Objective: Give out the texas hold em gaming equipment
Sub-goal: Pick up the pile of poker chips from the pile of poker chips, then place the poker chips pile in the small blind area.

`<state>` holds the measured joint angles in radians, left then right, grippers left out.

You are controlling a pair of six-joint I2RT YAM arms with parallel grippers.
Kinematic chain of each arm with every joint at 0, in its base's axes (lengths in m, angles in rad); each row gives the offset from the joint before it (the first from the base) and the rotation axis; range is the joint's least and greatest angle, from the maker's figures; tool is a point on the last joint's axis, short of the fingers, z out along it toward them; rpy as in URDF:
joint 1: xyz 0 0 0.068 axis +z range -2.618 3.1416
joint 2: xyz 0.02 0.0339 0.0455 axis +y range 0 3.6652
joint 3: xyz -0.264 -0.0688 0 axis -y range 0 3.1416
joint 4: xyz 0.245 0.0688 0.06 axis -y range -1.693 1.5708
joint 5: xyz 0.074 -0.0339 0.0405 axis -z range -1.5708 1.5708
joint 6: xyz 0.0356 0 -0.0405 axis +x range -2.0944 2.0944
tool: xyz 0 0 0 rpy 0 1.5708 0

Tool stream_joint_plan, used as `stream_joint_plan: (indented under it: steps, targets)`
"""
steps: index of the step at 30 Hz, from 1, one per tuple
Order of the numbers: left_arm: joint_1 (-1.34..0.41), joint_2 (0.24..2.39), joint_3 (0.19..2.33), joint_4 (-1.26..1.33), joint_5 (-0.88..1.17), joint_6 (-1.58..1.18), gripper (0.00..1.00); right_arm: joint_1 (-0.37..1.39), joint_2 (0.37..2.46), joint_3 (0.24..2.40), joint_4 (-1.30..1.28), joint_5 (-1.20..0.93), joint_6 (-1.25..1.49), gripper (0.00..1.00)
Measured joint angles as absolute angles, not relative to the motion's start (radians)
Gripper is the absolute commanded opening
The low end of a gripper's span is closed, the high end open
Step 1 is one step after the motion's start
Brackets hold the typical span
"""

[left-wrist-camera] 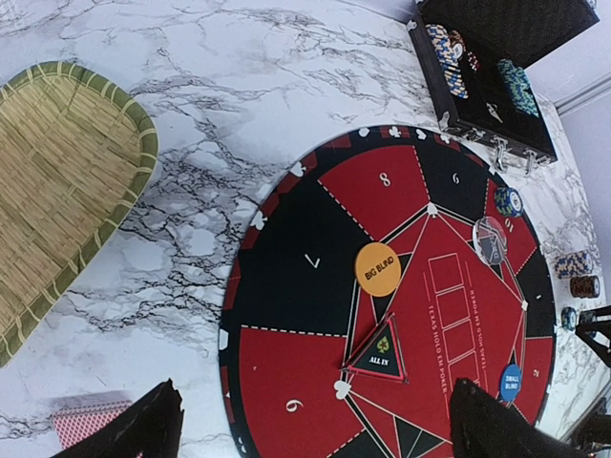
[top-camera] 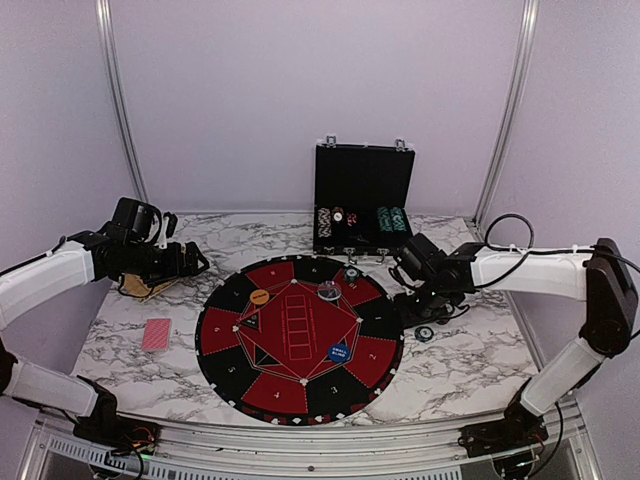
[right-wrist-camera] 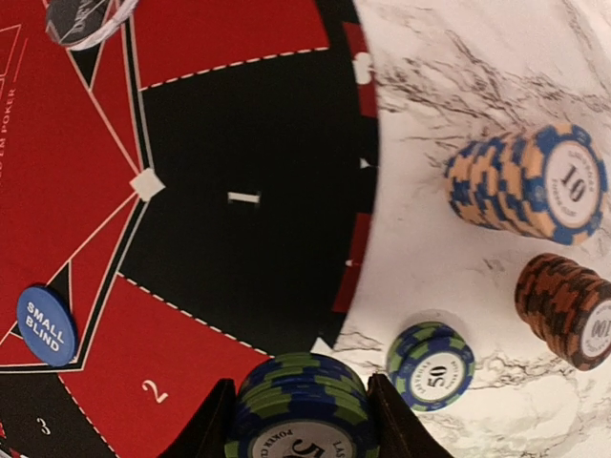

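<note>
In the right wrist view my right gripper [right-wrist-camera: 301,418] is shut on a stack of blue-green poker chips [right-wrist-camera: 302,396], held over the mat's edge near sector 2. On the marble beside it stand a small blue-green "50" stack [right-wrist-camera: 431,365], an orange-blue "10" stack [right-wrist-camera: 530,181] and a dark red stack [right-wrist-camera: 567,310]. My left gripper [left-wrist-camera: 315,431] is open and holds nothing, hovering left of the mat. The orange "big blind" disc [left-wrist-camera: 378,269], the blue "small blind" disc [right-wrist-camera: 45,326] and a clear disc [left-wrist-camera: 490,239] lie on the mat. Red-backed cards [top-camera: 157,334] lie left of it.
The round black-and-red numbered mat [top-camera: 225,335] fills the table's middle, with a triangular "all in" marker [left-wrist-camera: 380,351] on it. The open black case [top-camera: 362,195] with more chips stands at the back. A woven bamboo tray [left-wrist-camera: 57,181] lies at the left under my left arm.
</note>
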<state>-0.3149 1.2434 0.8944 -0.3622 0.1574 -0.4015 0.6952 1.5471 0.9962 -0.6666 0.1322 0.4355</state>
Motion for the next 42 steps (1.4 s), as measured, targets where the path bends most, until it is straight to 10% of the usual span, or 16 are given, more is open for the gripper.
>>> stream_joint_plan:
  steps: [42]
  targets:
    - [-0.315, 1.243, 0.894, -0.362, 0.161, -0.402, 0.99, 0.933, 1.823, 1.134, -0.6, 0.144, 0.524, 0.42]
